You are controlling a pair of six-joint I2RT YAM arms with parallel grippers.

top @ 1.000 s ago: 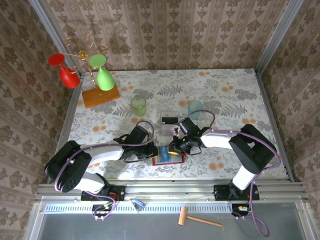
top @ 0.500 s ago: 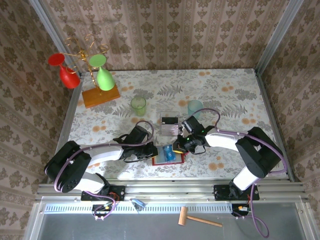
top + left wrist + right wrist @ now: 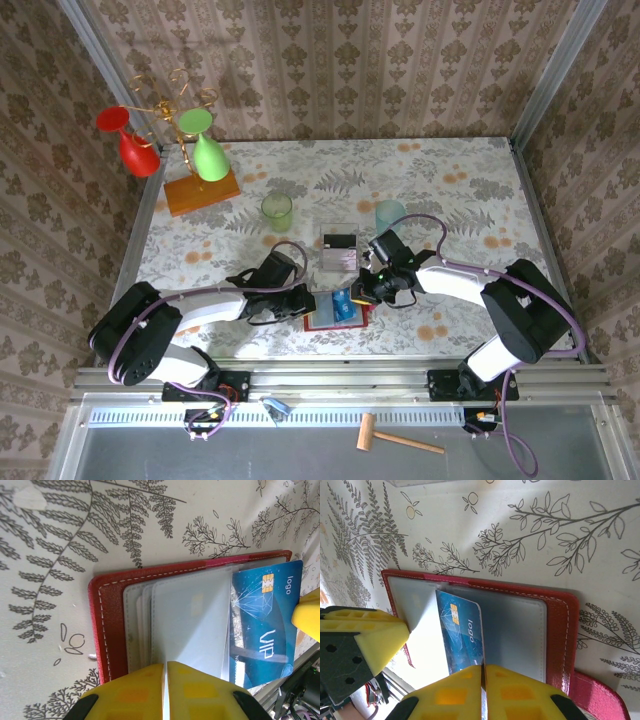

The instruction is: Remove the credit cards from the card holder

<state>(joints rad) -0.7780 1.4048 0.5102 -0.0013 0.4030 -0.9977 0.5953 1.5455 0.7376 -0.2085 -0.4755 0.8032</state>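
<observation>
The red card holder point(image 3: 107, 630) lies open on the table near the front edge, its greyish clear pockets point(image 3: 190, 615) facing up. My left gripper point(image 3: 165, 664) is shut on a clear pocket leaf at the holder's edge. A dark blue credit card point(image 3: 462, 635) with a gold chip sticks out of the pockets, and one edge is still overlapped by clear plastic. My right gripper point(image 3: 483, 666) is shut on the blue card's end. From above, the two grippers point(image 3: 312, 302) point(image 3: 360, 292) face each other across the holder point(image 3: 322, 322), with the blue card point(image 3: 343, 304) between them.
A pale pinkish flat piece point(image 3: 338, 259) and a small dark item point(image 3: 340, 240) lie just behind the holder. Farther back stand a green cup point(image 3: 277, 212), a pale blue cup point(image 3: 389, 216) and an orange block point(image 3: 203, 193) carrying a glass rack.
My right gripper has drawn back a little to the right with the blue card, which has slid further out of the pockets. The left gripper has kept its hold.
</observation>
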